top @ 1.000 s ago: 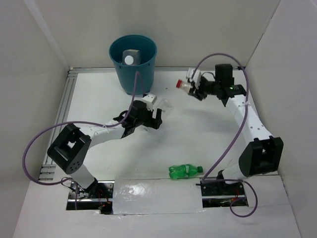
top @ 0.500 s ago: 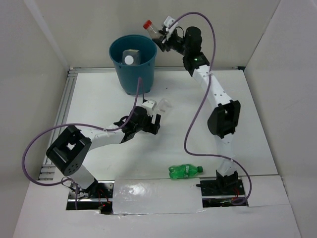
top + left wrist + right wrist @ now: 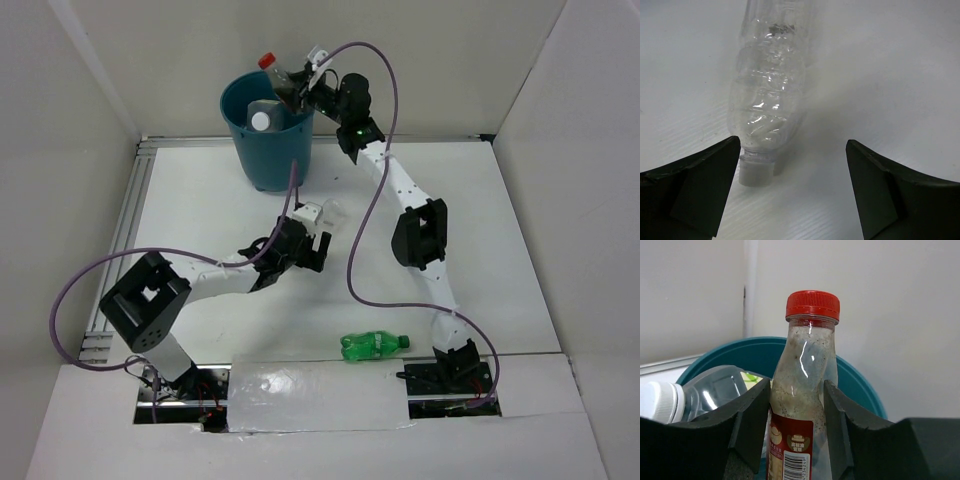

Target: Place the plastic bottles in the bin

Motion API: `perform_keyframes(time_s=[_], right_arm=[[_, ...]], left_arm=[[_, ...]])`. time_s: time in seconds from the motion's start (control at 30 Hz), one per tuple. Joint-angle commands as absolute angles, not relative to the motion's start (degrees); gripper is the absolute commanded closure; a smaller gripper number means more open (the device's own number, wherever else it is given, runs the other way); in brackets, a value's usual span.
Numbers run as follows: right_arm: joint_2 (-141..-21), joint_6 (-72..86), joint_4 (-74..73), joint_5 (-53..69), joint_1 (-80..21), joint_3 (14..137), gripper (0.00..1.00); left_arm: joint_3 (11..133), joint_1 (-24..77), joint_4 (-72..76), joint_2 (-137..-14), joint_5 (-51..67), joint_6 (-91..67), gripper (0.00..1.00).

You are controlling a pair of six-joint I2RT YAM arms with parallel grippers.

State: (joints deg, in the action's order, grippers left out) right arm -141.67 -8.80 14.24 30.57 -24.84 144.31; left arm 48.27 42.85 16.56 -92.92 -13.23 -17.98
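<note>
The teal-blue bin (image 3: 262, 150) stands at the back of the table, with a clear white-capped bottle (image 3: 262, 118) inside it. My right gripper (image 3: 297, 88) is shut on the red-capped bottle (image 3: 281, 73) and holds it upright over the bin's far right rim. In the right wrist view the bottle (image 3: 805, 385) sits between the jaws of the right gripper (image 3: 797, 420), with the bin (image 3: 860, 385) behind. My left gripper (image 3: 312, 250) is open at mid-table. A clear bottle (image 3: 767, 95) lies just ahead of the left gripper (image 3: 792, 175), cap toward me, near the left finger. A green bottle (image 3: 373, 346) lies near the front.
White walls close in the table on the left, back and right. A metal rail (image 3: 128, 220) runs along the left edge. The arm bases (image 3: 445, 375) stand at the near edge. Cables loop from both arms.
My right arm has swung the red-capped bottle from the right side of the table up and left to over the bin's rim. My left gripper has edged slightly toward the clear bottle.
</note>
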Motion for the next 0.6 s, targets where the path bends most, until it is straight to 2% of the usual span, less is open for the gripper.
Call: perform_keyframes(time_s=[0.0, 0.07, 0.1, 0.17, 0.2, 0.5, 0.57], right_arm=[[-142.3, -5.5, 19.9, 31.4, -24.6, 145.5, 0.51], [-142.3, -5.5, 18.2, 32.1, -24.6, 145.5, 0.33], [-142.3, -5.5, 16.5, 32.6, -24.6, 145.5, 0.19], [-141.6, -5.5, 15.9, 34.2, -24.1, 144.8, 0.03], [-140.5, -4.9, 15.1, 34.7, -23.6, 144.2, 0.0], [-130.9, 0.9, 12.6, 35.8, -16.5, 137.6, 0.0], [-126.7, 3.9, 12.6, 37.4, -13.0, 132.7, 0.0]], left_arm=[[51.7, 42.9, 19.4, -95.1, -18.1, -16.8, 0.0], [53.3, 42.9, 19.4, -97.1, -19.0, -15.7, 0.0], [54.0, 42.9, 18.8, -97.8, -19.0, -15.7, 0.0], [55.9, 42.9, 18.3, -99.1, -19.7, -15.0, 0.0], [56.5, 42.9, 18.3, -100.4, -19.7, -14.4, 0.0], [61.4, 41.8, 17.2, -106.4, -20.7, -10.9, 0.03], [63.6, 41.2, 16.7, -108.6, -20.2, -9.8, 0.11]])
